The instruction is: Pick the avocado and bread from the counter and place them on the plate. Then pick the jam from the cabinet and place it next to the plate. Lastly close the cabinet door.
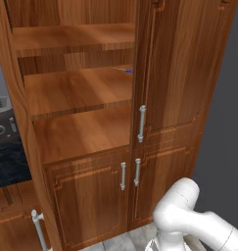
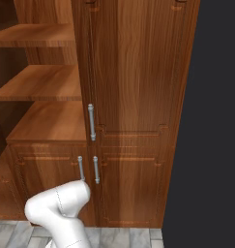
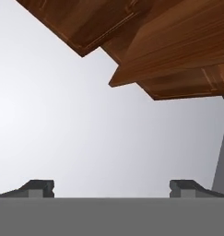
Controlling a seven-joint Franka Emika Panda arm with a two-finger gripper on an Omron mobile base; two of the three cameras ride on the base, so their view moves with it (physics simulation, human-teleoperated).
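1. The gripper (image 3: pixel 111 186) was spread wide with nothing between its fingertips; the hand view looked up past wooden panels at pale blank space.
2. The cabinet (image 1: pixel 81 127) stood straight ahead of the base, its left half open on three bare-looking shelves.
3. The jam could not be made out for certain. A small blue sliver (image 1: pixel 124 70) at the back right of the middle shelf, beside the door (image 1: pixel 184 63), might have been part of it, but it was too small to tell.
4. A strip of counter (image 1: pixel 8 164) showed at the far left, with a grey appliance (image 1: pixel 2 117) on it. The avocado, bread and plate were not to be seen here.
5. Risks, as I judged them:
   - The hand pointed away from the shelves, so a wide swing toward them could have clipped a shelf edge or the door.
   - If the sliver was the jam, it sat deep and tight to the door side; a reach from this angle could have knocked it over or pushed it further back.
   - The arm's elbow (image 2: pixel 58 206) sat low near the two small lower doors and could have struck their handles.
6. Counts: three open shelves; four bar handles on the cabinet, being one long handle (image 2: pixel 91 122) on the door and two short ones below, plus one more at lower left (image 1: pixel 38 228).
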